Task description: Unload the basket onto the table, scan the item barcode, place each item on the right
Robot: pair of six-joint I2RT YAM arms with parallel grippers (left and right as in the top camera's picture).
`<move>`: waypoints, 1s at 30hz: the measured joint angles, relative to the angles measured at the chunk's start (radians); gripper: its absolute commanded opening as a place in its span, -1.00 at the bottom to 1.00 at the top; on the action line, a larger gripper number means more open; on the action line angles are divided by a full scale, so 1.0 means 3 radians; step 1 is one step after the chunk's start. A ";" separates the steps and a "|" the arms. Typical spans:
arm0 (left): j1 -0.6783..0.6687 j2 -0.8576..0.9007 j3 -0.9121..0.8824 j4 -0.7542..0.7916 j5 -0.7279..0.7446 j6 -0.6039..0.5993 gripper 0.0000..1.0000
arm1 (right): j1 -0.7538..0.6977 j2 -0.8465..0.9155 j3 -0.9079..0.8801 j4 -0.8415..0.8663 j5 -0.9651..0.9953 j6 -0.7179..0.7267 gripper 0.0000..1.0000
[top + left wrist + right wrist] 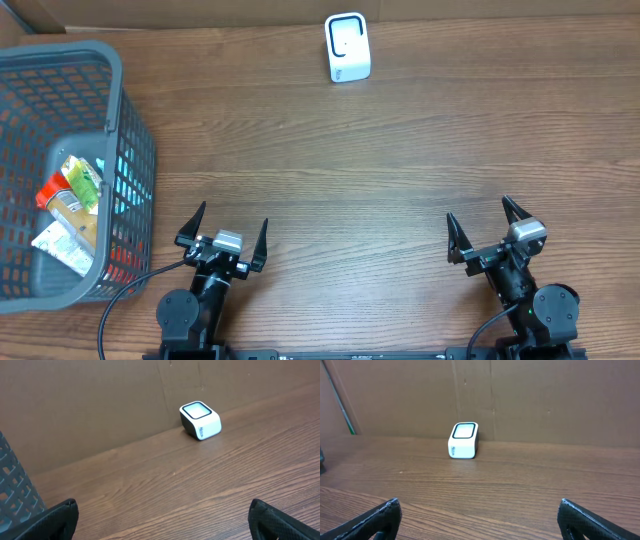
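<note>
A small white scanner (pixel 347 47) with a dark window stands at the far edge of the wooden table; it also shows as the scanner (pixel 200 420) in the left wrist view and the scanner (pixel 464 440) in the right wrist view. Several packaged items (pixel 70 210) lie in the grey basket (pixel 128 120) at the left. My left gripper (pixel 222 231) sits open near the front edge, just right of the basket, with nothing between its fingers. My right gripper (pixel 487 229) stands open at the front right, also empty. No barcode can be made out.
A brown cardboard wall (pixel 530 395) runs behind the scanner. A corner of the basket (pixel 15 490) shows at the left in the left wrist view. Bare wood table (pixel 380 170) lies between the grippers and the scanner.
</note>
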 measured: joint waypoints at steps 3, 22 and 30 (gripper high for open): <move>0.0000 0.0000 0.0000 0.0000 0.0000 0.0000 0.99 | 0.0000 0.0000 0.0000 -0.0001 0.0000 -0.0001 1.00; 0.0000 0.0000 0.0000 0.0006 0.0000 0.0058 0.99 | 0.0000 0.0000 0.0000 -0.0001 0.0001 0.0001 1.00; 0.0000 0.0000 0.0000 0.0001 0.0000 0.0256 0.99 | 0.0000 0.0000 0.0000 -0.0001 0.0001 0.0001 1.00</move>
